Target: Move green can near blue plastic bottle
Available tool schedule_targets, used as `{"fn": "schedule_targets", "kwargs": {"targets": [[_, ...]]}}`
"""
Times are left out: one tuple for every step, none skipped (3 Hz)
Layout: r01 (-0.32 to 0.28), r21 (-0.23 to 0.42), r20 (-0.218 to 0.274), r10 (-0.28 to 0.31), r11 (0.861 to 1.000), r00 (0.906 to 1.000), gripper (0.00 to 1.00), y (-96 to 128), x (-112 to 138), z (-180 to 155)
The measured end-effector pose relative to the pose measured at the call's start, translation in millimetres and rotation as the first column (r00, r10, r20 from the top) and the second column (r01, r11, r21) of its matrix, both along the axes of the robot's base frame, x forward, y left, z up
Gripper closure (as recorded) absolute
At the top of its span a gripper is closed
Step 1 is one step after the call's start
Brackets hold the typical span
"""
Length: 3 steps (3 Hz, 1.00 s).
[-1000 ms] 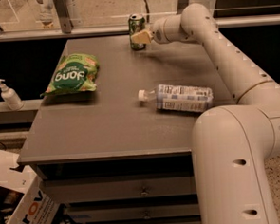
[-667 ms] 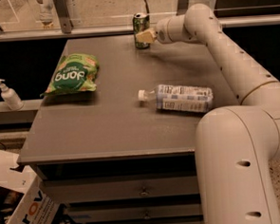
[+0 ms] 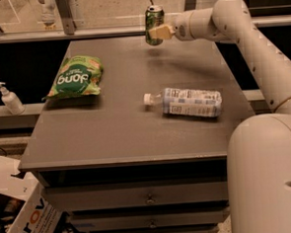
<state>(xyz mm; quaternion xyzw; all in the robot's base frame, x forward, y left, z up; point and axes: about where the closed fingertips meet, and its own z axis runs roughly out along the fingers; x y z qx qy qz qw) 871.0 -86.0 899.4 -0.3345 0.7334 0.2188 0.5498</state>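
Observation:
The green can (image 3: pixel 153 22) is upright and lifted off the table near its far edge, held in my gripper (image 3: pixel 158 32), which is shut on its right side. The arm reaches in from the right. The blue plastic bottle (image 3: pixel 189 101) lies on its side at the table's right middle, white cap pointing left, well in front of the can and slightly to its right.
A flat green snack bag (image 3: pixel 76 77) lies on the table's left part. A small white pump bottle (image 3: pixel 9 99) stands on a ledge left of the table (image 3: pixel 112 135). A railing runs behind the table. A cardboard box (image 3: pixel 18 215) sits on the floor at lower left.
The can has been lifted off the table in my gripper and has shifted slightly to the right.

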Motion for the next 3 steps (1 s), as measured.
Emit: {"fn": "schedule_targets", "kwargs": {"targets": [[-0.073,0.037,0.018,0.072,0.997,0.9972,1.0,-17.0,-37.2,19.0],[-0.171,0.044,0.033,0.17,0.984,0.9849,1.0,-40.4,-78.6,22.3],[-0.286,0.015,0.035,0.285,0.958,0.9578,1.0,-67.2,-126.3,14.9]]}}
